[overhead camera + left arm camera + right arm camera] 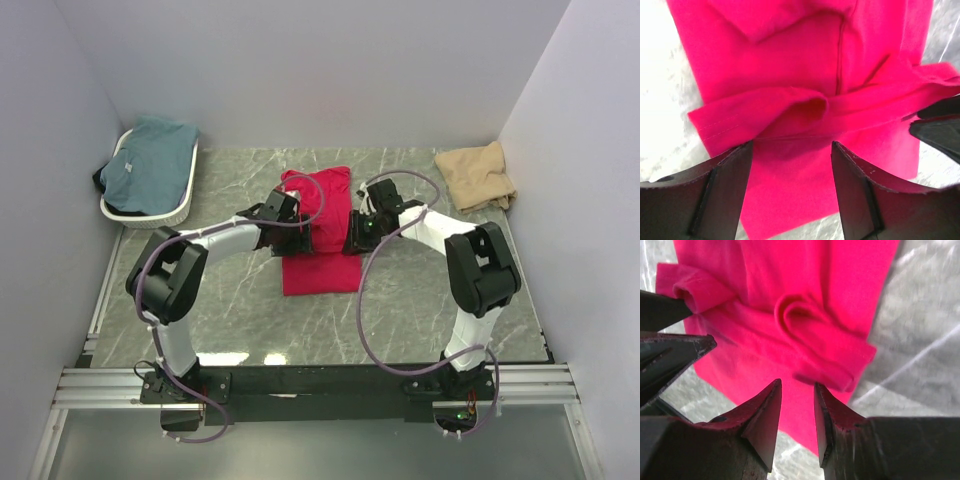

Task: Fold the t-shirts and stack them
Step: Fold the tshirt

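Crimson cloth first: the red shirt [322,268] lies mid-table [420,300], part-folded, with a loose rumpled band across its middle. My left gripper [792,150] hangs over it from 9 o'clock, jaws wide and empty. The right gripper [797,390] comes from 3 o'clock, jaws narrowly parted, gripping nothing. I judge the fold half done; next I must pinch that band at both ends and lay it flat. The beige shirt [478,176] sits at 2 o'clock, the teal shirt [150,165] in the basket [150,214] at 10. No writing is readable.
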You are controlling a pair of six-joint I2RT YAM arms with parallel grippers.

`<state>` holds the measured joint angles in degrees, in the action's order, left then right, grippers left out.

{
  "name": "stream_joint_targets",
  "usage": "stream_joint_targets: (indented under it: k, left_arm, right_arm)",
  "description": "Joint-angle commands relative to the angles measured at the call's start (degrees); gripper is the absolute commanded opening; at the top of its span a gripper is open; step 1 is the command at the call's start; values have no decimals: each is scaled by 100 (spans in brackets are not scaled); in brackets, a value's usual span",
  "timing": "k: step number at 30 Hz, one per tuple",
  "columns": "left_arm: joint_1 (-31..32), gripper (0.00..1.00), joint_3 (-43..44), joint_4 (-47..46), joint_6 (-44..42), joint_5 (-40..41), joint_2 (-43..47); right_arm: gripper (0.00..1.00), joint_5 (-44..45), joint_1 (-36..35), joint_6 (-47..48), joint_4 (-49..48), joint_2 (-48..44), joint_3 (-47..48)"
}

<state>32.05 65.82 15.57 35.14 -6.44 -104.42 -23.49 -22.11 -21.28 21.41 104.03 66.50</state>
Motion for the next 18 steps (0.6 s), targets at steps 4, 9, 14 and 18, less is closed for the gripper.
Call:
stream_joint_targets:
  k: [4, 9, 14, 18]
  left_arm:
    - [-102, 69, 615, -46, -165, 169, -298]
    - [-226, 69, 800, -19, -296, 169, -412]
    - [-401, 70, 1090, 7, -455, 222, -632]
    - [-568, 70, 1354, -36, -560, 169, -773]
  right_arm:
    - [39, 46, 5, 150, -23, 433, 732]
    - [39, 125, 48, 194, 74, 645, 1066]
    - [39, 178, 154, 255, 179, 970, 1558]
    - [39, 309, 259, 308, 276, 1181, 1927]
